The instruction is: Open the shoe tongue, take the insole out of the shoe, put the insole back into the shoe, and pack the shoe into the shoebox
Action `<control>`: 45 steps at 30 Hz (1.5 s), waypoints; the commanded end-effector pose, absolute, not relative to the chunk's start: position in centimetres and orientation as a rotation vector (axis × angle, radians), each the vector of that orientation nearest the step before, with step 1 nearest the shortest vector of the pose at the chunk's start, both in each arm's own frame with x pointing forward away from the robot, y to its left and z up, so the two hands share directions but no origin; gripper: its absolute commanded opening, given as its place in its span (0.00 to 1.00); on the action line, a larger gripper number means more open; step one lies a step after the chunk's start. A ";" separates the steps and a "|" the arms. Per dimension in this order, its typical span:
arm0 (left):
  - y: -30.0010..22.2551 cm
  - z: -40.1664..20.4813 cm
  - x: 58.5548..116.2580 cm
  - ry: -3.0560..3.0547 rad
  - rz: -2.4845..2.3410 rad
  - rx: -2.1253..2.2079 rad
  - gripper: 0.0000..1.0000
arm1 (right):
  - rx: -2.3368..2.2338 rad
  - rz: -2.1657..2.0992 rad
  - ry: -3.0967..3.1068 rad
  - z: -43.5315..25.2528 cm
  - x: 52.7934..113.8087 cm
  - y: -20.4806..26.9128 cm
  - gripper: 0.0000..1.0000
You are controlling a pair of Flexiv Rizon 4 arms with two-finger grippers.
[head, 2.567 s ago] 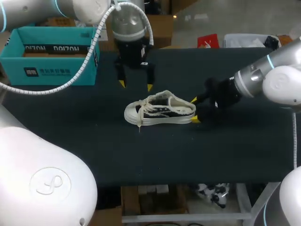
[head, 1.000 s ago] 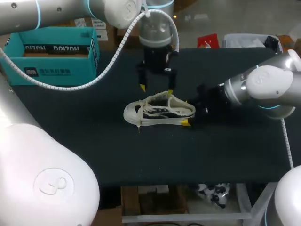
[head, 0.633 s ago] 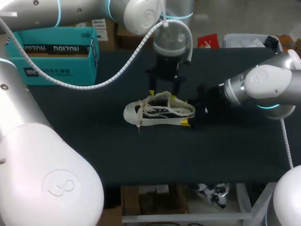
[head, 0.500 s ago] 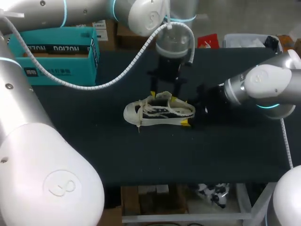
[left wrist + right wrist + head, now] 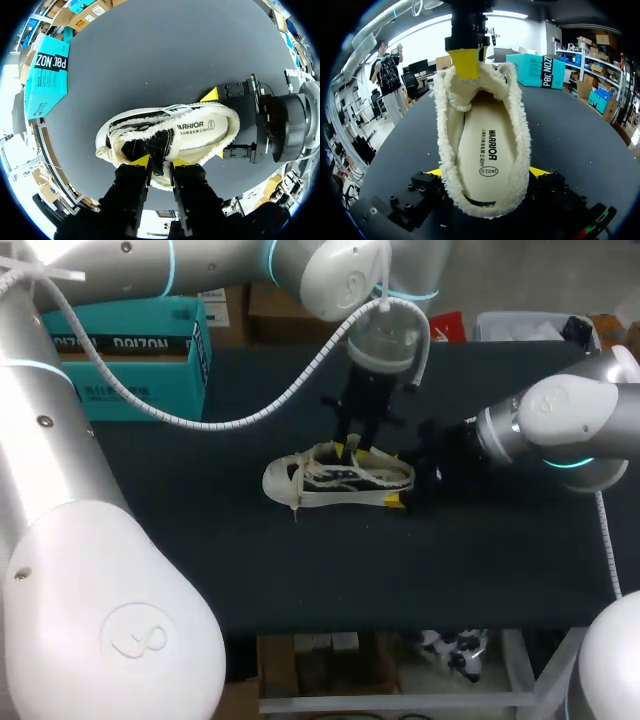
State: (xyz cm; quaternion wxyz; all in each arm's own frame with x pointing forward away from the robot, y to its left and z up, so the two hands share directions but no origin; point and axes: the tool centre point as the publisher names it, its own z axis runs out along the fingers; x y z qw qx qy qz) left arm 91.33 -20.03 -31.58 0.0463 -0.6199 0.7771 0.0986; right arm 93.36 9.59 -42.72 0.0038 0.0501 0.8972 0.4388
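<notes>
A dark, matte bench point(image 5: 200, 540) fills the scene. An open teal cardboard shoebox point(image 5: 120, 360) sits at its far left corner, well apart from everything else. My left arm point(image 5: 150, 270) crosses over from that side, and my right arm point(image 5: 560, 425) comes in low from the right edge. Between them, near the middle of the bench, a low canvas shoe in black and cream with frayed cream edging point(image 5: 340, 480) stands on its sole. Its long axis runs parallel to the bench's front edge, with the toe towards the left edge and the heel towards the right. The right pincer point(image 5: 216, 124) straddles the heel, one yellow tip against each side, and appears to be pinching it to steady the shoe. The left pincer point(image 5: 161, 161) points straight down over the shoe's throat. Its fingers are drawn close together, and the top edge of the black, cream-fringed tongue point(image 5: 155, 142) stands between them, not yet nipped. Behind the tongue, the cream printed insole point(image 5: 482, 145) lies flat inside the shoe, not yet taken out. The tongue is right at the left pincer's tips, so the opening pull would most likely go up and towards the toe, along the shoe's length and away from the anchored heel.
</notes>
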 end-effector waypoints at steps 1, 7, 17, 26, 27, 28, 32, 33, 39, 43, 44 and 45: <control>-20.0 -31.5 91.5 2.352 0.316 -1.894 0.00 | 0.156 1.377 2.810 -43.1 93.2 9.6 0.00; -18.4 -30.3 91.3 2.352 0.193 -1.954 0.00 | 0.156 1.377 2.810 -43.1 93.2 9.6 0.00; -13.4 -28.5 91.0 2.379 -0.143 -2.080 0.00 | 0.156 1.377 2.810 -43.1 93.2 9.6 0.00; -10.5 -30.9 92.6 2.433 -0.261 -2.182 0.00 | 0.156 1.377 2.810 -43.1 93.2 9.6 0.00; -10.3 -31.2 92.8 2.431 -0.261 -2.201 0.00 | 0.156 1.377 2.810 -43.1 93.2 9.6 0.00; -10.2 -31.5 92.9 2.441 -0.259 -2.204 0.00 | 0.156 1.377 2.810 -43.1 93.2 9.6 0.00; -10.0 -32.1 93.2 2.473 -0.277 -2.207 0.00 | 0.156 1.377 2.810 -43.1 93.2 9.6 0.00; -9.9 -32.2 93.3 2.478 -0.273 -2.208 0.00 | 0.156 1.377 2.810 -43.1 93.2 9.6 0.00; -9.8 -32.7 93.5 2.521 -0.240 -2.179 0.14 | 0.156 1.377 2.810 -43.1 93.2 9.6 0.00; -9.3 -31.7 92.8 2.544 -0.247 -2.125 0.28 | 0.156 1.377 2.810 -43.1 93.2 9.6 0.00; -9.1 -31.2 92.5 2.544 -0.256 -2.106 0.30 | 0.156 1.377 2.810 -43.1 93.2 9.6 0.00; -8.9 -30.6 92.3 2.552 -0.258 -2.087 0.33 | 0.156 1.377 2.810 -43.1 93.2 9.6 0.00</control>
